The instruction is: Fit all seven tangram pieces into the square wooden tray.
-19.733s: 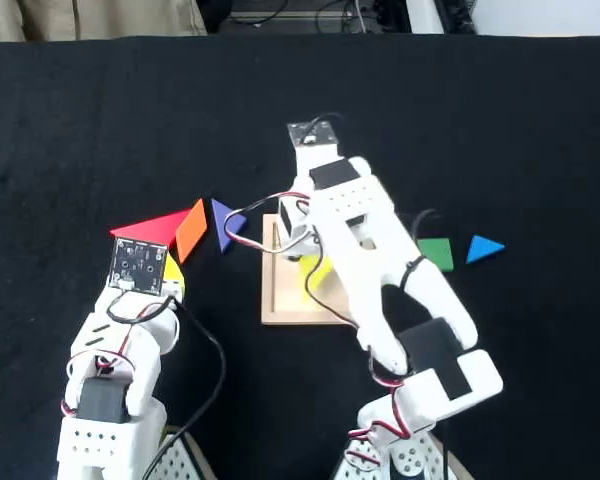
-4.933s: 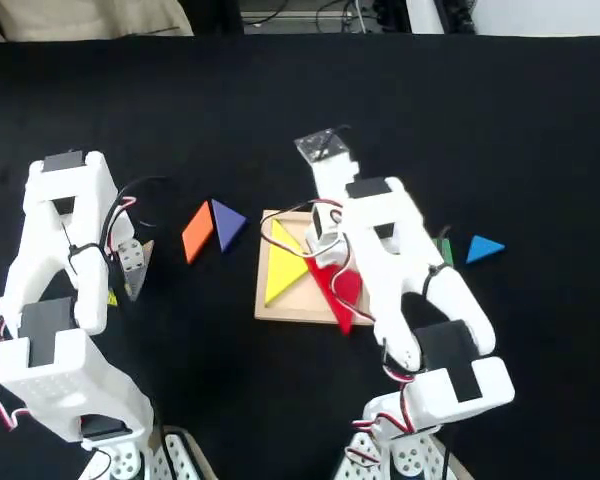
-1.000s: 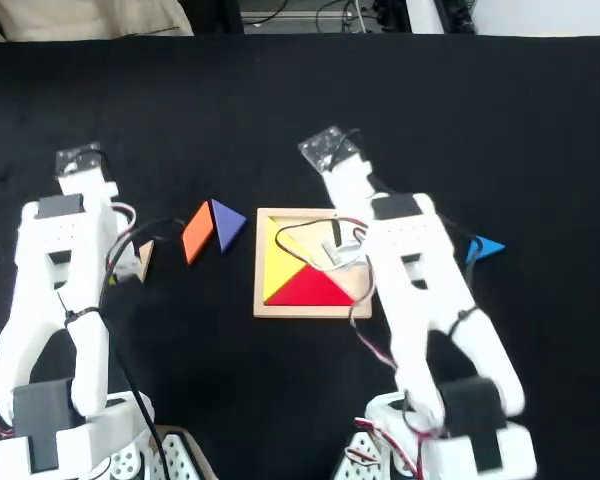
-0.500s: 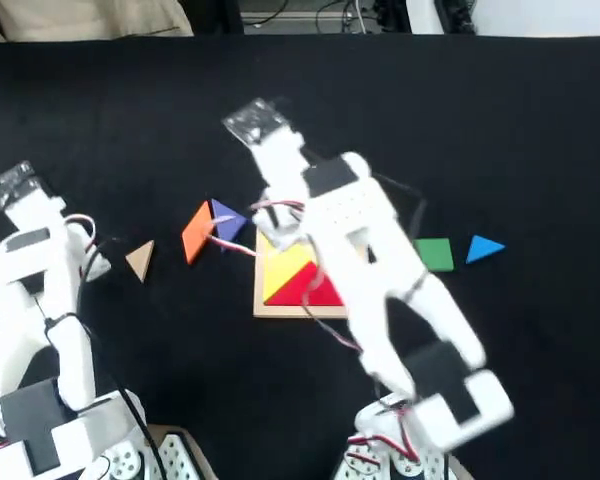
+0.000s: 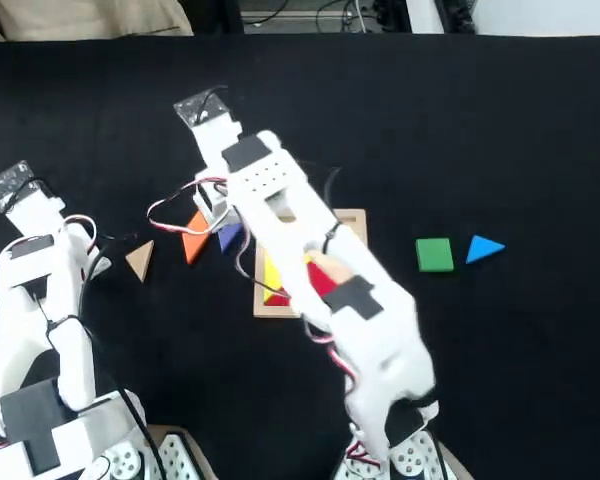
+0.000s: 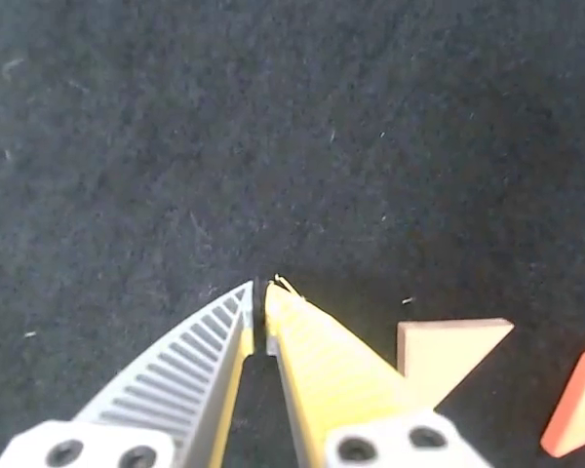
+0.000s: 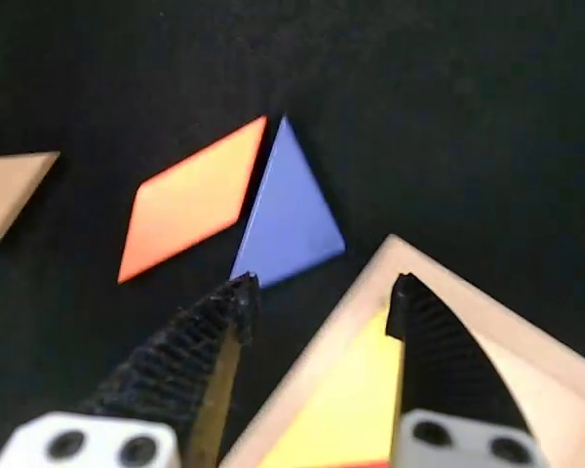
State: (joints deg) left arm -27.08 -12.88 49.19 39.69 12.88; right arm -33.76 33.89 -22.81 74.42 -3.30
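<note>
The square wooden tray point(image 5: 351, 217) holds a yellow triangle point(image 5: 272, 272) and a red triangle point(image 5: 321, 281); the right arm point(image 5: 280, 215) covers much of it. My right gripper point(image 7: 322, 288) is open, above the purple-blue triangle point(image 7: 290, 214) and the tray's corner point(image 7: 369, 285), with nothing between its fingers. An orange parallelogram point(image 5: 191, 238) lies next to that triangle point(image 5: 229, 237). A tan triangle point(image 5: 140, 259) lies further left. My left gripper point(image 6: 263, 290) is shut and holds nothing, low over the cloth beside the tan triangle point(image 6: 450, 346). A green square point(image 5: 435, 254) and a small blue triangle point(image 5: 485, 248) lie right of the tray.
A black cloth point(image 5: 500, 130) covers the whole table. The left arm point(image 5: 35, 290) stands along the left edge. Cables and pale fabric show beyond the far edge.
The right arm has swung left from over the tray to the purple-blue triangle, uncovering the green square. The left arm has moved left and lower.
</note>
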